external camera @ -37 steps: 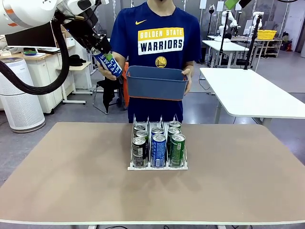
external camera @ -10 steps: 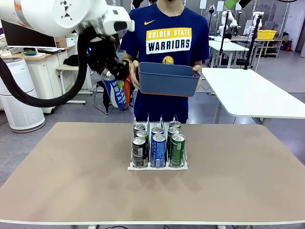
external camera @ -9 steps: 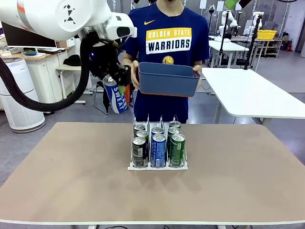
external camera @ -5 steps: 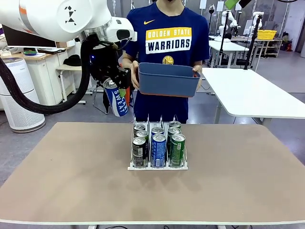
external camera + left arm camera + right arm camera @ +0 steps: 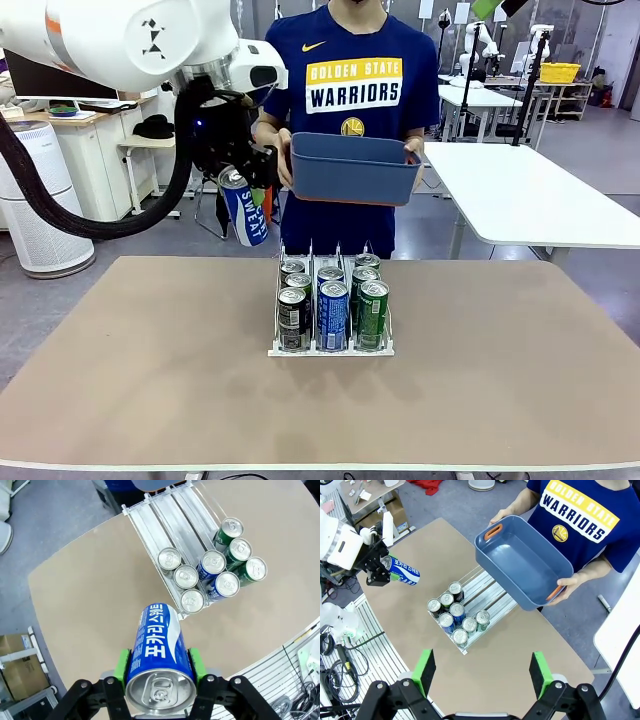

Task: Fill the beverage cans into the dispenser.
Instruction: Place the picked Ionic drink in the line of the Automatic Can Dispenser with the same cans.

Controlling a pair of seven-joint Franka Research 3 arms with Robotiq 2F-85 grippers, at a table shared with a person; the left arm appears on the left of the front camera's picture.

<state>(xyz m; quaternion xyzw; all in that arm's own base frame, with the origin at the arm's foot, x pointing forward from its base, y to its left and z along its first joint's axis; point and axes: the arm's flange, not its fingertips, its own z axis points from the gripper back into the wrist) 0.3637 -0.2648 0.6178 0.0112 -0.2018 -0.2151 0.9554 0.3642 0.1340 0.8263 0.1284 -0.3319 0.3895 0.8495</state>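
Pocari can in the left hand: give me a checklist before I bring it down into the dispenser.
1. Grip: left hand shut on the Pocari can, green pads on both sides. Ok.
2. Matching lane: the middle lane of the dispenser holds two blue cans, with bare track behind them. Ok.
3. Can over the lane: it hangs beyond the far left of the dispenser in the front view. Not ok.
4. Can upright: tilted. Not ok.
5. Path: the person's blue bin is held above the dispenser's far end. Cannot tell if it clears.
6. Right hand open, high above the table. Ok.
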